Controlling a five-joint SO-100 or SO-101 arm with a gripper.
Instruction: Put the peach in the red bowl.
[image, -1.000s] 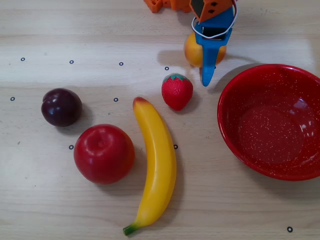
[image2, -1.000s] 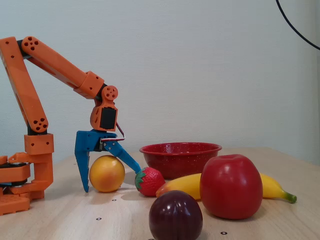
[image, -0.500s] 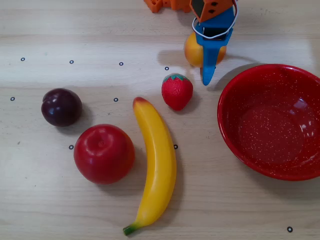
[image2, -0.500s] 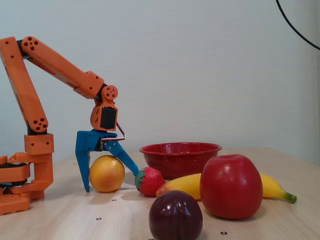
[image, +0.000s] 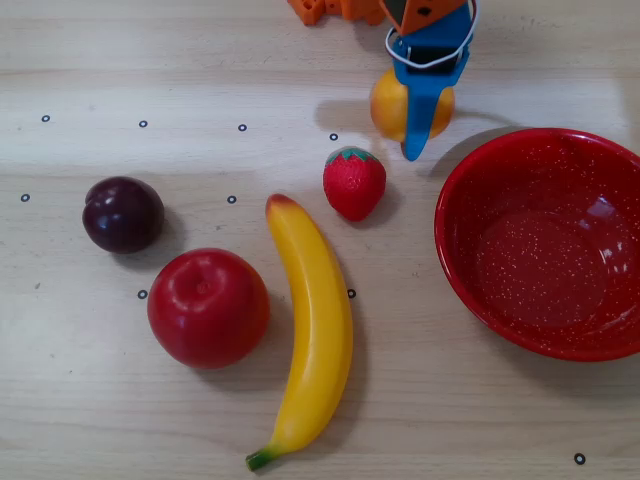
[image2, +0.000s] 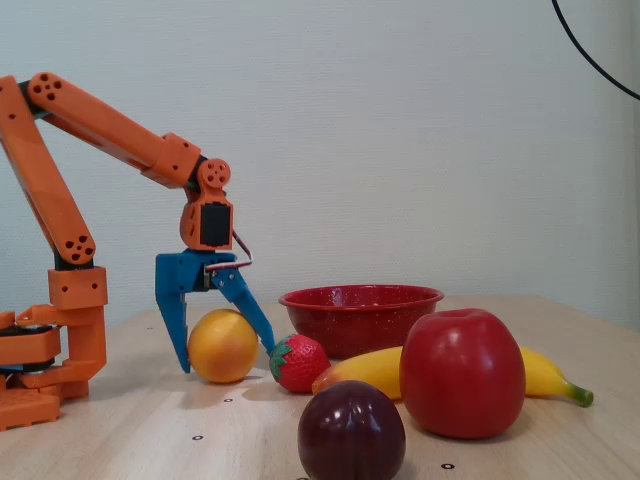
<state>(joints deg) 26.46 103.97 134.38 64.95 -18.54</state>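
Peach (image2: 222, 346) sits on the counter (image: 100, 420) with the claw (image2: 228, 360) straddling it, blue fingers spread apart down either side, tips near the surface in the fixed view. No squeeze yet as far as I can see, and I can't tell whether either finger actually touches the fruit. Red bowl (image: 470, 290) is just to the right of it in the overhead view, empty, rim close by. Risks from here, my read: the peach is round and smooth, so if the fingers close off-centre it probably squirts out sideways and rolls. Strawberry (image: 354, 183) lies close, between the peach and the banana (image: 312, 330), so a rolling peach or a dragged finger could knock it. Lift height matters too; the bowl wall stands fairly tall in the fixed view, and a low carry would likely clip the rim and shove the bowl or pop the fruit loose. Apple (image: 208, 307) and plum (image: 123, 214) are well apart from all this, no concern.
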